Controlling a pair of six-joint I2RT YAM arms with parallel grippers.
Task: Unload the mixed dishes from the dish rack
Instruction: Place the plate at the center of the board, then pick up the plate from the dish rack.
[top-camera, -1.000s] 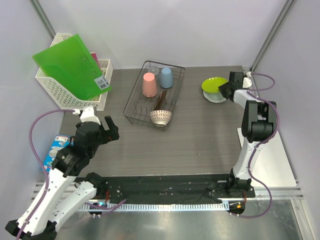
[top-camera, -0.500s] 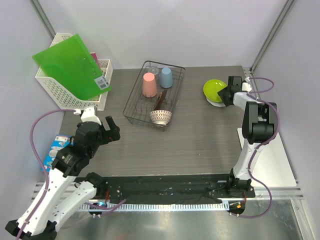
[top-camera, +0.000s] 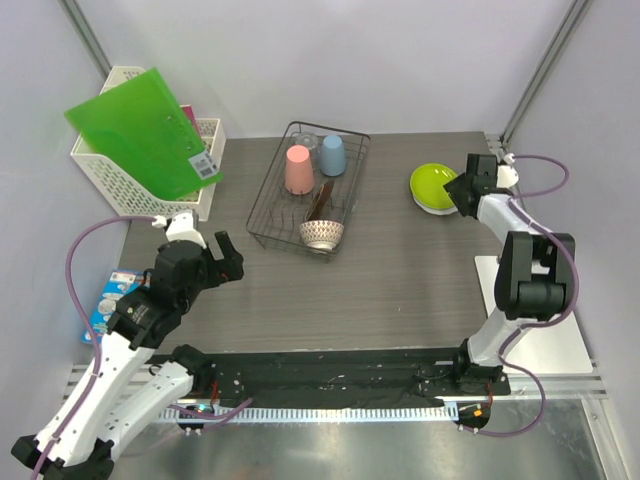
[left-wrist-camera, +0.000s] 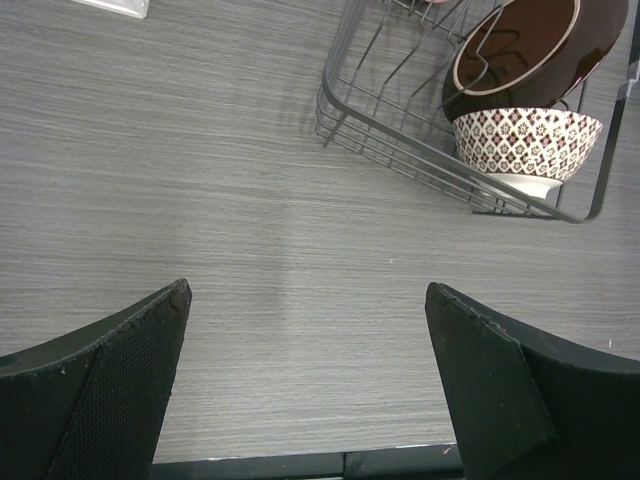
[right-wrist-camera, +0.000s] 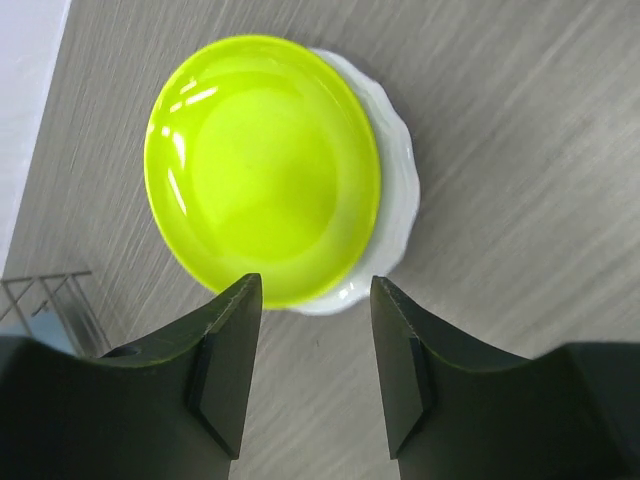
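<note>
One view, right wrist, plainly showed yellow-green plate (right-wrist-camera: 262, 170) atop pale grey-white plate (right-wrist-camera: 398, 200); right end effector (right-wrist-camera: 315, 295), left end effector (left-wrist-camera: 307, 300) spread, empty.

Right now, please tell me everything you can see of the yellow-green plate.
The yellow-green plate is round, shallow and glossy. It lies flat, face up, on the pale scalloped plate, whose rim shows on one side. Both sit on the grey table, right of the dish rack. The right claw stands open at its edge, holding nothing.
</note>
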